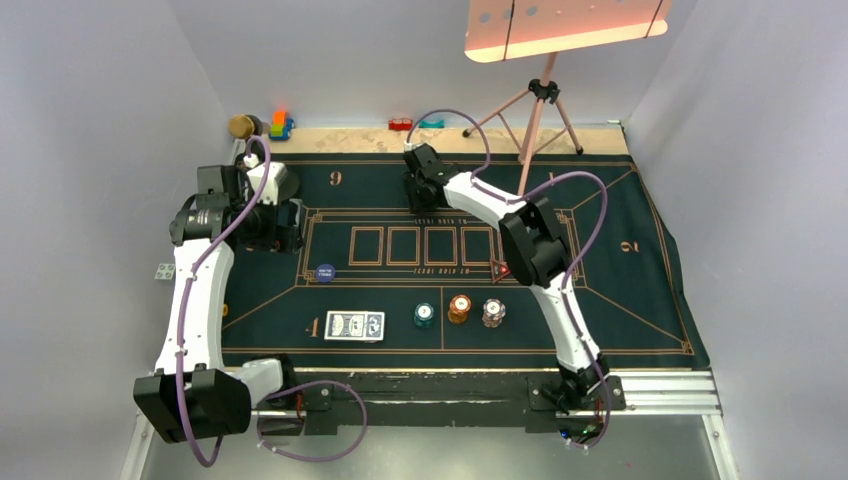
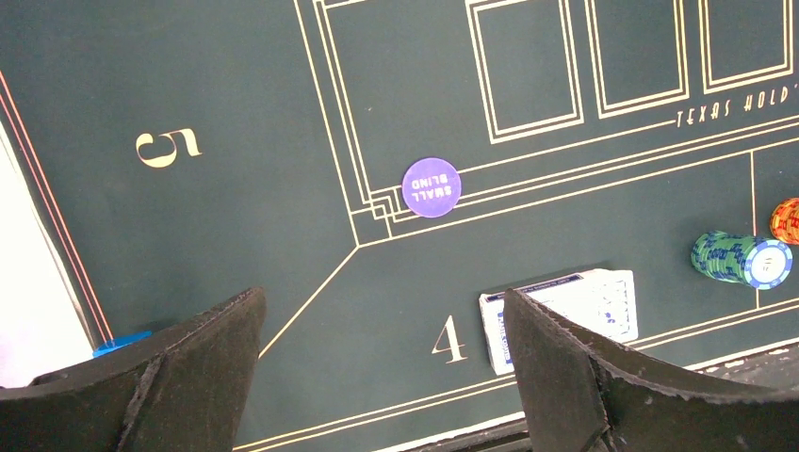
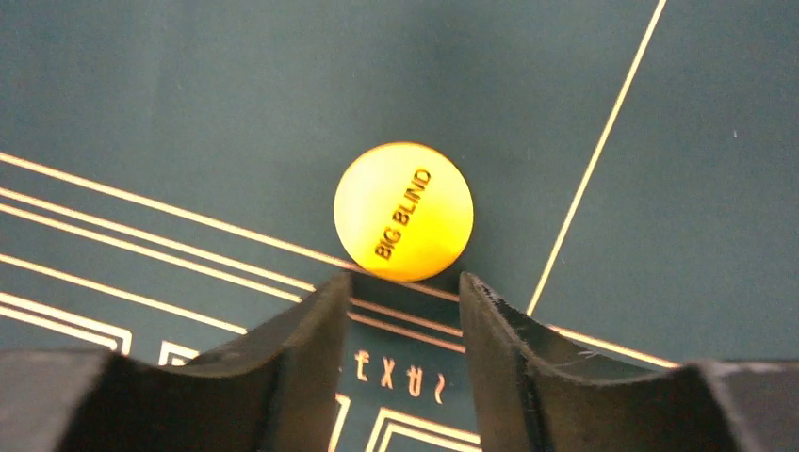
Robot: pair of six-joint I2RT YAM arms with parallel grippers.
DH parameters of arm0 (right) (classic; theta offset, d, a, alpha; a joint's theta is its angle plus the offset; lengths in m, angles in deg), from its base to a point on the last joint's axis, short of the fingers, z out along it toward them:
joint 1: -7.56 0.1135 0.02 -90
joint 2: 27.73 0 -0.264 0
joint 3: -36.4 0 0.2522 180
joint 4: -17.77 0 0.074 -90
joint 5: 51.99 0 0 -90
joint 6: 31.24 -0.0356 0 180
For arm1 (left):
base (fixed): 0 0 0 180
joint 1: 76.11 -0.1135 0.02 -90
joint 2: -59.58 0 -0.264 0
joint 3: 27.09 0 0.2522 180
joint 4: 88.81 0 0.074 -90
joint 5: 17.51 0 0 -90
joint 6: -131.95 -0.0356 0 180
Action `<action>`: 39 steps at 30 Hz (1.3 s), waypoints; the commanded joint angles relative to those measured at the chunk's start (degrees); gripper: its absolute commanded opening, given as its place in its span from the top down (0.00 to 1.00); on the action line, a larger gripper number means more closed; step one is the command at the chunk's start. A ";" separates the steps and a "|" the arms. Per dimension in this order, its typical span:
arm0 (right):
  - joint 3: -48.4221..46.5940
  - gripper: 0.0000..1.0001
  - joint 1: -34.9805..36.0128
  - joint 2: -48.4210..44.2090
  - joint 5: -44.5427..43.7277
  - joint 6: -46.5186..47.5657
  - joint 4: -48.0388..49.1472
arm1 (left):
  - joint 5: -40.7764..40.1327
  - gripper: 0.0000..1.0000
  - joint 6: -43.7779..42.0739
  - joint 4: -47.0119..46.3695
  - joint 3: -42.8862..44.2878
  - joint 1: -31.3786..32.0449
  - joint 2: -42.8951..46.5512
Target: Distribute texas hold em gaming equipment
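Grey walls [image 1: 100, 100] box in the counter [image 1: 340, 140], and a dark green felt mat [image 1: 640, 300] with gold lines covers most of it. A tripod [image 1: 540, 110] with a pinkish panel [image 1: 565, 25] stands upper right, and some toy blocks [image 1: 281, 124] sit at the far edge, upper left.

Cards [image 1: 355, 325] lie face down lower centre by the "4", with teal chips [image 1: 425, 316], orange chips [image 1: 459, 308] and white chips [image 1: 493, 313] in a row to their right. The purple "small blind" disc [image 1: 325, 271] is above the cards. The red triangle [image 1: 498, 268] is half hidden by the right arm.

The right hand [image 3: 405, 282] is partly open with nothing between its fingers. The yellow "big blind" disc [image 3: 403, 212] lies flat on the mat right at its fingertips. The left hand [image 2: 383, 297] hangs wide open and empty above the mat's left side.
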 commanded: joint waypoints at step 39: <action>55.45 0.23 -4.99 -40.77 -10.68 -18.99 -1.65 | 4.23 0.00 -3.05 5.71 10.42 -0.09 1.04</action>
